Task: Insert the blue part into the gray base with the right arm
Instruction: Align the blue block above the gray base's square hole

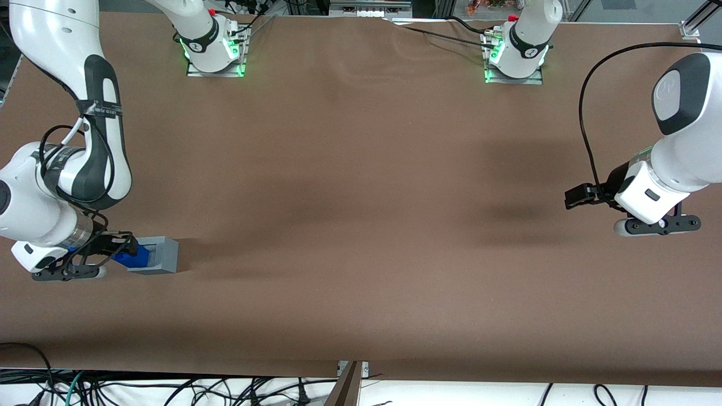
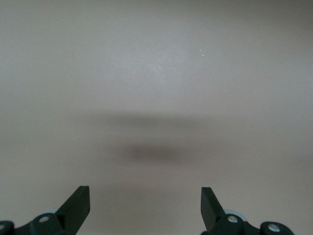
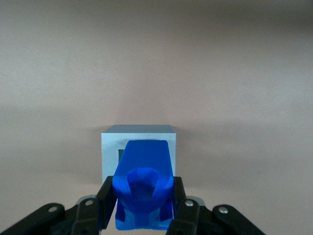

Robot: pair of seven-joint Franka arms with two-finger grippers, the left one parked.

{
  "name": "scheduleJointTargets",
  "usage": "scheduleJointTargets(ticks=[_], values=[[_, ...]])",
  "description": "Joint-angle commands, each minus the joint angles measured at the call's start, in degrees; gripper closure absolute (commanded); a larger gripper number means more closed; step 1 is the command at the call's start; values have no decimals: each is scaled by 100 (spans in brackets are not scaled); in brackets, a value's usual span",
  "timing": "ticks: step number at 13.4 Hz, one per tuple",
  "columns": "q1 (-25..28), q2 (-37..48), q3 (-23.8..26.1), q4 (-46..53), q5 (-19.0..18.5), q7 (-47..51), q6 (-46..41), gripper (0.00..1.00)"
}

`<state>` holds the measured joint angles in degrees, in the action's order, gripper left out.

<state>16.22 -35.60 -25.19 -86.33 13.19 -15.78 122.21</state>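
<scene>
I have the claw (image 1: 115,248) low over the worktop (image 1: 361,225) at the working arm's end, in the lower left of the front frame, and it is pinching the blue part (image 1: 131,258) between its two fingers (image 3: 106,201). In the right wrist view the blue part (image 3: 143,188) sits squarely in the grip, its narrower end pointing away from the claw (image 3: 144,208) and straight at the gray base (image 3: 139,152).

The gray base (image 1: 159,255) rests on the worktop beneath the claw. Its recessed face looks toward the claw, and a dark strip of the opening shows just past the edge of the blue part. The nose of the part appears to be at the mouth of the recess, or barely inside it; I cannot tell which.

What matters for my next move is that the long axis of the blue part runs in line with the recess, roughly upright to the worktop. I judge the insertion to be a straight push along that axis. The base is loose, so it may slide rather than accept the part.
</scene>
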Motion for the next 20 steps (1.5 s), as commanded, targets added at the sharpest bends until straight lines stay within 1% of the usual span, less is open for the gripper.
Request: scheduleJointTargets(ticks=[1, 9, 20], values=[[-31, -17, 5, 29, 122, -171, -65, 80], [31, -61, 32, 11, 122, -171, -223, 80], [13, -184, 102, 11, 131, -197, -197, 79]])
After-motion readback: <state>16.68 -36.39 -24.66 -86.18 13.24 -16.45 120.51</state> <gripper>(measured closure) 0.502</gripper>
